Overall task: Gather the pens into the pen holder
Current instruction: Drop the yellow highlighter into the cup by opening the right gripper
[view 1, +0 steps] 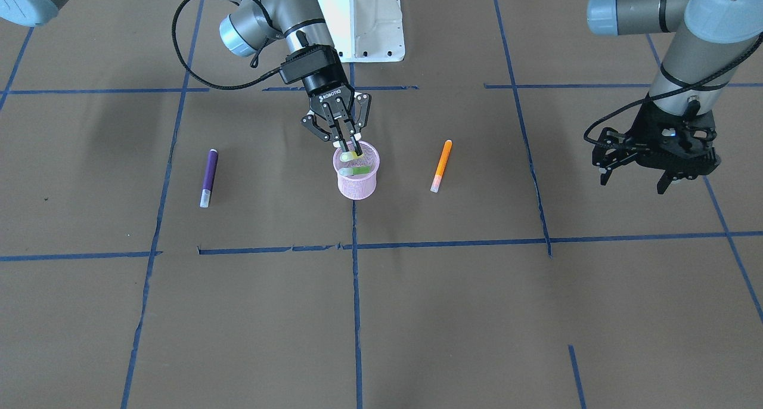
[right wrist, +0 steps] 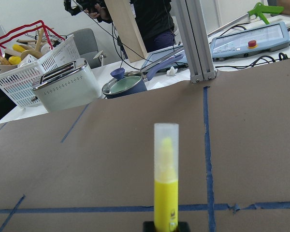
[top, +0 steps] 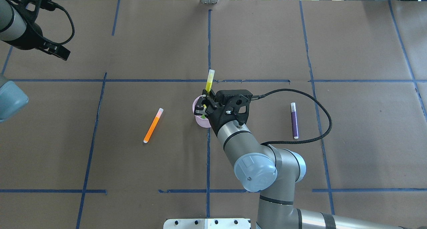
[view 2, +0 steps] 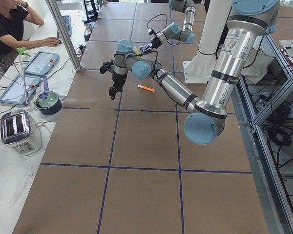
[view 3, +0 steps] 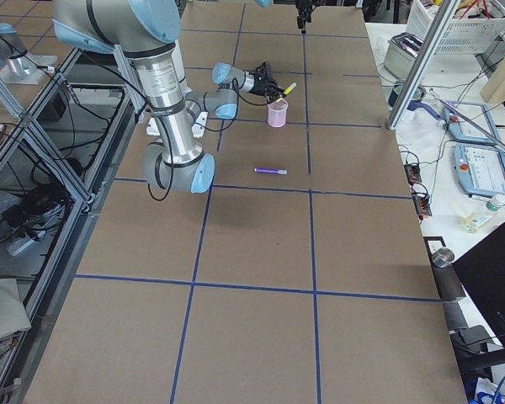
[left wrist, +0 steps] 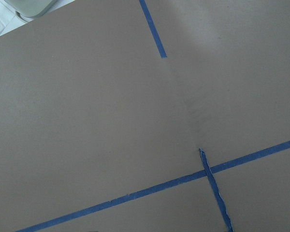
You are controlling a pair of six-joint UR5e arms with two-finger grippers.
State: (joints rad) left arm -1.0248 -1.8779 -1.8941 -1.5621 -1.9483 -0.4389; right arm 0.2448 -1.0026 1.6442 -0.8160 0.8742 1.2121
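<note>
The pink mesh pen holder [view 1: 356, 182] [top: 199, 122] stands near the table's middle. My right gripper [view 1: 349, 146] [top: 202, 110] hangs right over its mouth, shut on a yellow-green pen [top: 209, 83] [right wrist: 166, 193]. That pen is tilted, its pale cap end up and pointing away from me, its lower end at the cup's mouth. An orange pen [view 1: 441, 166] [top: 153, 125] lies flat on my left side of the cup. A purple pen [view 1: 208, 177] [top: 294, 120] lies flat on my right side. My left gripper [view 1: 635, 179] hovers open and empty far off to my left.
Brown paper with blue tape lines [top: 208, 48] covers the table. Past the far edge stand a toaster [right wrist: 67, 87], a pot [right wrist: 125, 86], a white basket [right wrist: 29, 53] and control tablets [right wrist: 251, 41]. A seated person [view 2: 10, 29] is at that side.
</note>
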